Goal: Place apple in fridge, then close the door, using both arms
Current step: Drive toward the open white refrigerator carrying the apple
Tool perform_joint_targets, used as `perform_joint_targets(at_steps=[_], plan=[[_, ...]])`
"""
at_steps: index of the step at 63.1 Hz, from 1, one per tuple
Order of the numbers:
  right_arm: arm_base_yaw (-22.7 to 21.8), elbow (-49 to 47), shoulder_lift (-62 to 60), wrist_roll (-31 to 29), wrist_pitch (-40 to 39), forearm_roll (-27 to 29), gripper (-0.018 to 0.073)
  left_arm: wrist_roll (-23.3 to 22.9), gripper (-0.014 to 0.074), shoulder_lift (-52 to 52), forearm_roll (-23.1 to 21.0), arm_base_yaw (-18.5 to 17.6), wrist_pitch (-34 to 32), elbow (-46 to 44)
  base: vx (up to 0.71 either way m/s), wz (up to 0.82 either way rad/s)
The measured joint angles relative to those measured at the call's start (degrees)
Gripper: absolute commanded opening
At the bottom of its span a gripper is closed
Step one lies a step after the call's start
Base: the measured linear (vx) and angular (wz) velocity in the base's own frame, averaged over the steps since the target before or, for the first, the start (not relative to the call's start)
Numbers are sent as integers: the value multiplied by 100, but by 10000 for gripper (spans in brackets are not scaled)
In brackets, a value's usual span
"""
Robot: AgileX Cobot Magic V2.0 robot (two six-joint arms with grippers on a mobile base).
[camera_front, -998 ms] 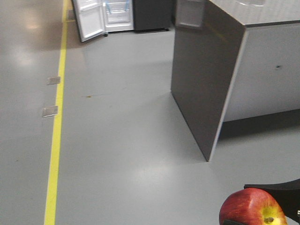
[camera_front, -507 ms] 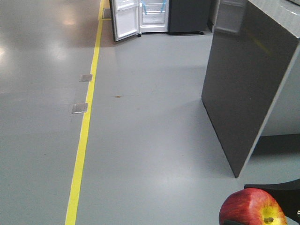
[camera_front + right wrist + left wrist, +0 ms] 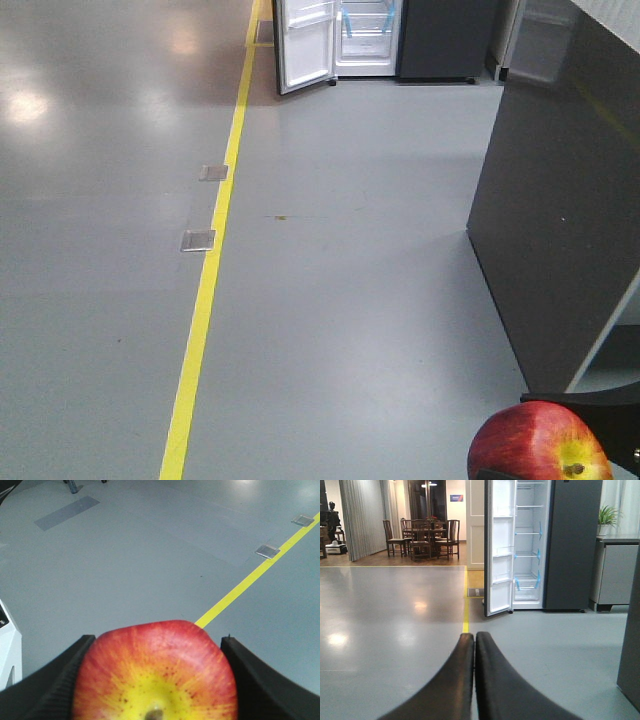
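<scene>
The glossy red and yellow apple (image 3: 155, 675) sits between the fingers of my right gripper (image 3: 157, 641), which is shut on it, stem dimple facing the camera. In the front view the apple (image 3: 540, 445) shows at the bottom right with a black finger (image 3: 600, 405) behind it. The fridge (image 3: 440, 40) stands far ahead across the floor, its white inside showing. Its door (image 3: 305, 45) hangs open to the left. In the left wrist view the fridge (image 3: 570, 545) and the open door (image 3: 500, 550) are straight ahead. My left gripper (image 3: 470, 637) is shut with nothing in it.
A dark grey counter side panel (image 3: 560, 200) stands close on the right. A yellow floor line (image 3: 210, 290) runs toward the fridge, with two metal floor plates (image 3: 198, 240) beside it. Far behind are a dining table and chairs (image 3: 420, 535) and a grey cabinet (image 3: 615, 570) with a plant.
In the front view the fridge, yellow line and counter have slid to the right. The apple stays held in the right gripper at the same spot.
</scene>
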Motion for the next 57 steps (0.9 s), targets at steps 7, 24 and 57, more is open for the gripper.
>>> perform_joint_targets(at_steps=[7, 24, 57], plan=[[0, 0, 0, 0, 0, 0, 328, 0, -6, 0, 0, 0, 0, 0, 22, 7], [0, 0, 0, 0, 0, 0, 328, 0, -6, 0, 0, 0, 0, 0, 24, 4], [0, 0, 0, 0, 0, 0, 328, 0, -6, 0, 0, 0, 0, 0, 29, -1]])
